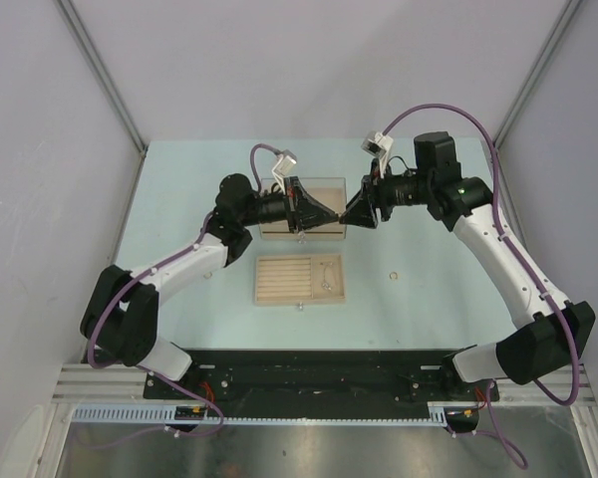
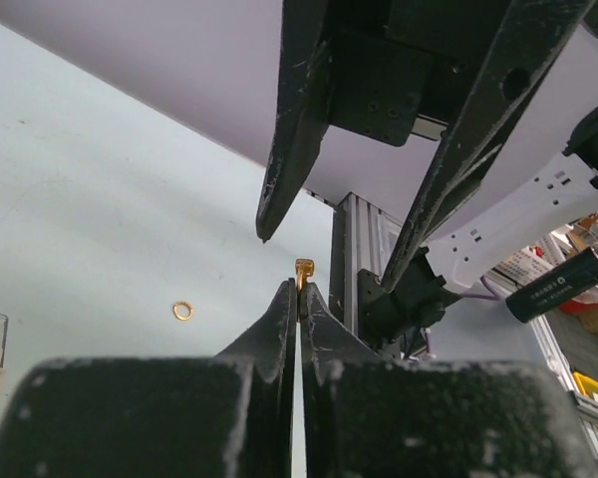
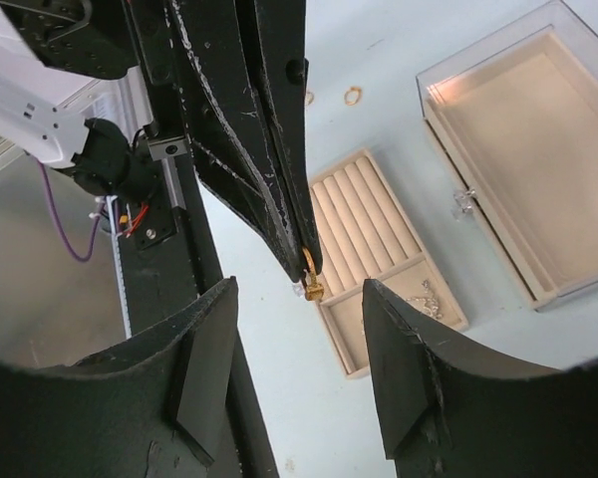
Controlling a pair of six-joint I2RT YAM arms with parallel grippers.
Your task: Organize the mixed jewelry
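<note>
The pale tabletop [image 1: 179,199] is enclosed by plain grey walls, and both arms meet above its middle. On the left, the left pincer [image 2: 299,291] is clenched on a small gold ring [image 2: 304,269], gripping it edge-on at the very tips so that only part of the ring stands clear of the pads. The ring is in the air, by the right end of the clear box [image 3: 508,129] as seen from above, and farther back than the beige tray [image 1: 299,302]. The right pincer [image 3: 299,289] is released, its jaws standing apart on either side of the ring and touching neither the ring nor the left tips. The step in hand appears to be a transfer of the ring between the pincers, with the left as sole holder at present. Procedure: hold the left grip unchanged. Close the right pincer on the ring, then open the left to hand it over. Then carry the ring to the ridged slots of the tray and seat it between two ridges before opening. Caution: the hold is shallow, and a knock or twist is likely to flick the ring out. A thin chain [image 3: 429,296] lies in the tray's open compartment beside the slots; do not disturb it. To the right of the tray, a loose ring [image 1: 392,273] lies on the tabletop, not yet sorted.
</note>
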